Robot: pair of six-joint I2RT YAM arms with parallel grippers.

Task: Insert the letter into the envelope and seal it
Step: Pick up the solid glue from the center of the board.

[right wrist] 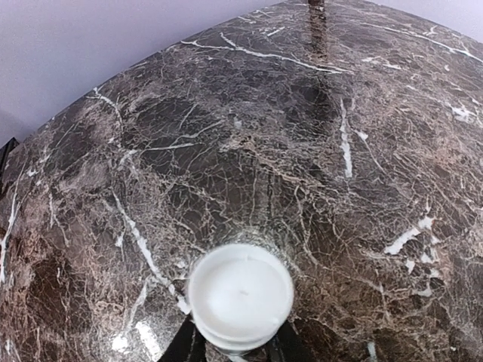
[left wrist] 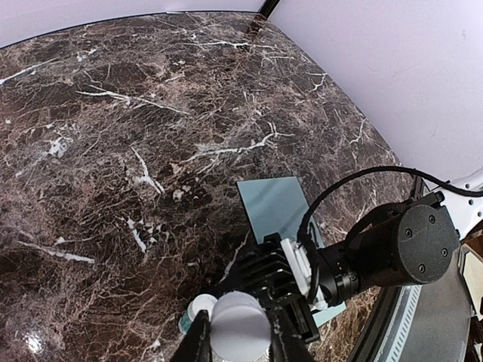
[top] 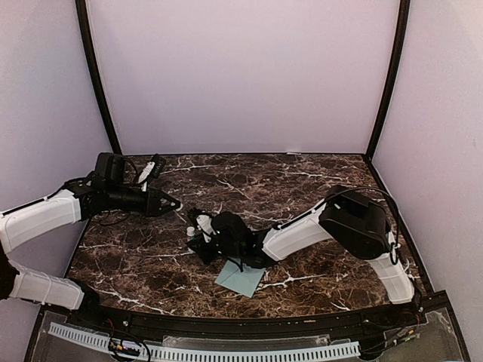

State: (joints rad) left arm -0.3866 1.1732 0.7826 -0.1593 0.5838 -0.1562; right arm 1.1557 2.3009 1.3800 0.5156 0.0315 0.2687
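Note:
The pale teal envelope (top: 243, 280) lies flat near the table's front middle, also seen in the left wrist view as the envelope (left wrist: 273, 205), with part of it under the right arm. The letter is out of view. My right gripper (top: 198, 231) reaches left past the envelope, and its fingers hug a white-capped teal tube (right wrist: 240, 292), which stands small at its tip, the tube (left wrist: 196, 309). My left gripper (top: 172, 202) hovers at the left, apart from the right one. It is shut on a white cylinder (left wrist: 240, 326), seen end-on.
The dark brown marble table (top: 302, 181) is bounded by pale lilac walls and two black corner posts (top: 96, 83). A black raised rim and a white perforated strip (top: 226, 353) run along the front edge. The right arm's black cable (left wrist: 355, 185) loops over the envelope.

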